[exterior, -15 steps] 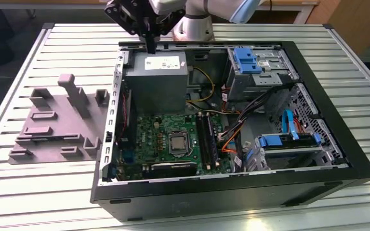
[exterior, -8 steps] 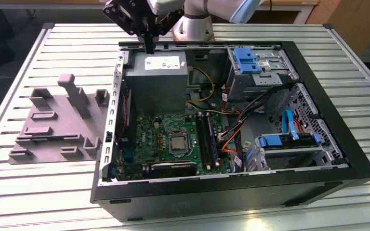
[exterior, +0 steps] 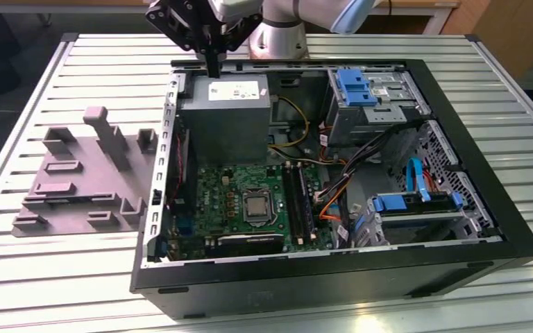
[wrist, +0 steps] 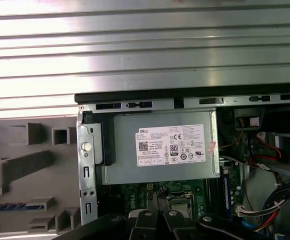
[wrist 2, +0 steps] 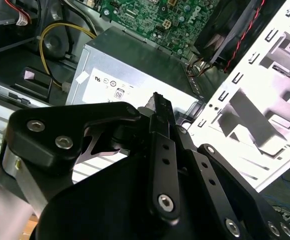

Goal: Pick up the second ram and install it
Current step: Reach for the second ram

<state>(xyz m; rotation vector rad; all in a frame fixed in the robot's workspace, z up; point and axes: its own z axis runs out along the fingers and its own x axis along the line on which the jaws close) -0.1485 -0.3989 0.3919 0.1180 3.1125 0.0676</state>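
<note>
**Robot gripper poised over an open computer case, memory stick in its holder**

On the exterior view's left, a grey holder (exterior: 72, 187) with raised blocks and slots lies on a slatted metal table (exterior: 26, 277). It sits just beside an open black computer case (exterior: 341, 277). In the first wrist view, a thin blue strip rests edge-up in one of the holder's slots. This appears to be the second ram (wrist: 15, 205), outside the case and well apart from the arm's tool.

Further right, the gripper (exterior: 213, 68) hangs above the case's far edge, pointing straight down over the grey power supply (exterior: 225, 114). The second wrist view shows its two black fingers (wrist 2: 161, 135) pressed together with nothing visible between them.

Nearer the camera than the power supply lies the green motherboard (exterior: 220, 201). A silver processor socket (exterior: 255, 206) sits at its middle, with long black memory slots (exterior: 296, 201) just to the socket's right. On the exterior view's right, the drive bays carry blue drive-bay clips (exterior: 357, 87), and orange and blue cables trail between them and the board.
</note>
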